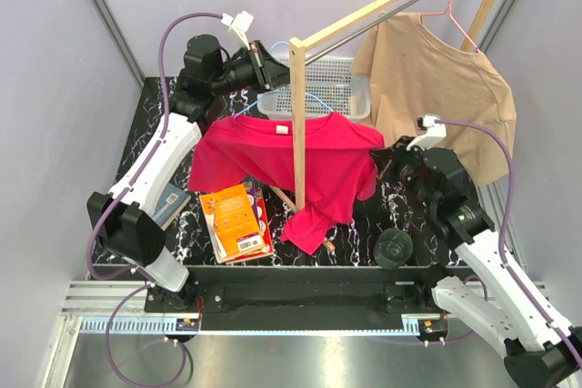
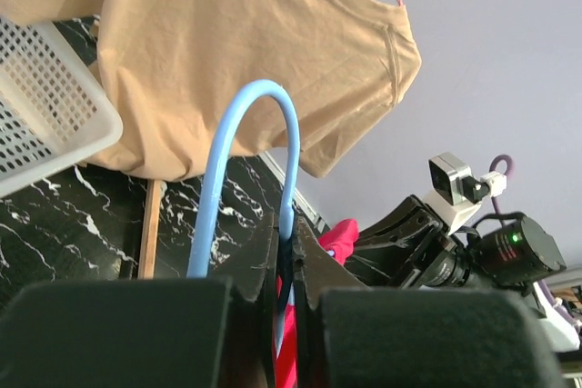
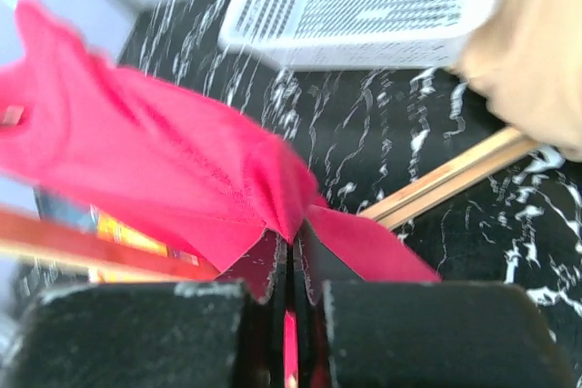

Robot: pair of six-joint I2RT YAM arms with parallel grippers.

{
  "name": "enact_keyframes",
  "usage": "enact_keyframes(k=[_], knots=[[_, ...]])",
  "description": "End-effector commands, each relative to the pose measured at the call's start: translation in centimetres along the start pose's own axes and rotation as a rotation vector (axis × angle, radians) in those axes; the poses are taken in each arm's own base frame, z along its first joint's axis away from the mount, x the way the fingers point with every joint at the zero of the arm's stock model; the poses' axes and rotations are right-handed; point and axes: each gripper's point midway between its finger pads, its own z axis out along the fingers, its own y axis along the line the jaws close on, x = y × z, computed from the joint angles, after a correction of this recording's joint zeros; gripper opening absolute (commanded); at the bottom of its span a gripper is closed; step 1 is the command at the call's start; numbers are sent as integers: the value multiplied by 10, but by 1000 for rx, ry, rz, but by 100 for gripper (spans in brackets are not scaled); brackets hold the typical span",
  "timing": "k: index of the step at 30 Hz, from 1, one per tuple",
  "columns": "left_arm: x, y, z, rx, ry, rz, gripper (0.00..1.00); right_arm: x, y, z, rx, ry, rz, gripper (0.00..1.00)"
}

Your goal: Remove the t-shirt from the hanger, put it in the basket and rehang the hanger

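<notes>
Of two t-shirts, only the tan one hangs on the rack (image 1: 297, 134) made of pale square wooden bars and a grey metal rod. The red t-shirt (image 1: 245, 152), a soft knit, sags in loose folds at the centre of the top view on a smooth, rounded light-blue hanger (image 2: 264, 86). The tan t-shirt (image 1: 436, 79) hangs flatter at the upper right on a thin pink wire hanger (image 1: 459, 6).

The left gripper (image 1: 264, 65), at the upper left, is clamped tight on the curved hook of the light-blue hanger. The right gripper (image 3: 291, 252), at the right of centre, is pinched closed on a gathered fold of the red t-shirt's sleeve edge.

One white plastic basket (image 1: 336, 79) with perforated mesh walls sits behind the red t-shirt. The tabletop (image 1: 364, 233) is glossy black with white marble veining. One flat orange booklet (image 1: 238, 220) lies at the lower left of it.
</notes>
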Motion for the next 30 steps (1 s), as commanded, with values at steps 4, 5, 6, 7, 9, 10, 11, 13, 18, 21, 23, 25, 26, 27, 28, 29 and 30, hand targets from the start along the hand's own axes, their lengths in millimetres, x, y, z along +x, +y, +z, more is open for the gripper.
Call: enact_keyframes(k=[4,5,6,7,9,10,11,13,18,21,23,25,26,27,28,29,30], knots=[[-60,-18,-21,47,-214,10,0,-28,-70,-39,421,-284,392,0],[-63,-16,-22,47,-225,6,0,-22,-85,-47,494,-300,409,0],[-68,-13,-25,40,-239,-6,0,-22,-88,-55,508,-325,443,0],[-70,-12,-26,40,-243,-8,0,-16,-94,-57,530,-338,498,0],[-74,-11,-29,45,-249,-11,0,-9,-103,-67,563,-359,542,0],[-74,-10,-29,45,-249,-14,0,0,-107,-67,577,-369,614,0],[-75,-10,-30,49,-250,-15,0,8,-113,-71,604,-371,637,0],[-77,-9,-31,50,-251,-22,0,16,-118,-75,596,-391,691,0],[-78,-11,-33,63,-250,-25,0,9,-98,-54,499,-309,512,0],[-77,-13,-31,81,-241,-29,0,0,-60,-28,333,-181,341,4],[-76,-12,-31,80,-237,-32,0,-3,-20,-14,123,-105,262,11],[-74,-12,-31,79,-228,-33,0,2,10,-6,-38,-20,164,45],[-74,-11,-31,75,-225,-25,0,9,19,-1,-87,24,135,62],[-74,-11,-30,70,-220,-22,0,8,26,-2,-124,36,101,83],[-74,-11,-31,60,-211,-23,0,12,30,-3,-146,65,92,93],[-73,-11,-31,58,-207,-13,0,13,30,-3,-149,77,84,99],[-72,-11,-31,57,-205,-12,0,11,31,-6,-149,74,76,100]])
